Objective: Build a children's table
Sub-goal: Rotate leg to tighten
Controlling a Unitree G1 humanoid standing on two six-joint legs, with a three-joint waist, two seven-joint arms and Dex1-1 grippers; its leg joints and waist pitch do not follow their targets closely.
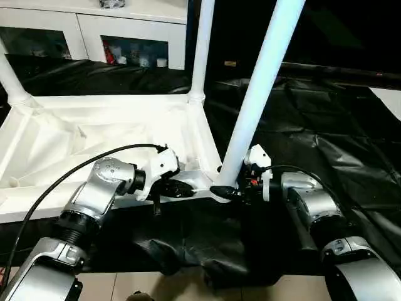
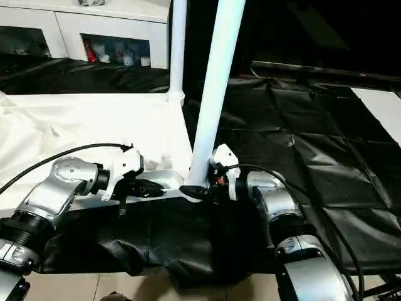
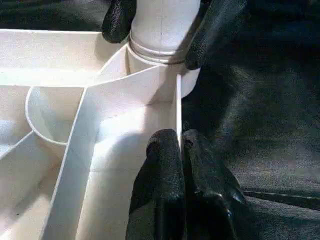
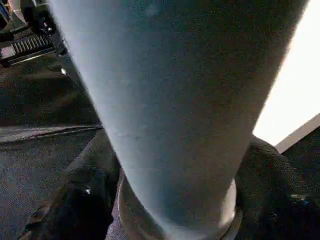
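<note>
The children's table top (image 1: 62, 138) lies upside down on a black sheet, its ribbed underside facing up. A white leg (image 1: 263, 81) rises, tilted, from the near right corner socket (image 3: 160, 55). My right gripper (image 1: 227, 190) holds that leg at its base, one black finger (image 3: 117, 20) on each side of it. Just left of that corner, my left gripper (image 3: 180, 142) is shut on the thin near rim of the top (image 3: 178, 100). A second leg (image 1: 200, 50) stands in the far right corner and a third (image 1: 9, 78) at the far left.
The black sheet (image 1: 326, 125) covers the work table under the top and to its right. A white cabinet with glass doors (image 1: 94, 28) stands behind. A black cable (image 1: 56, 182) loops over my left forearm. Light floor (image 1: 125, 285) shows at the near edge.
</note>
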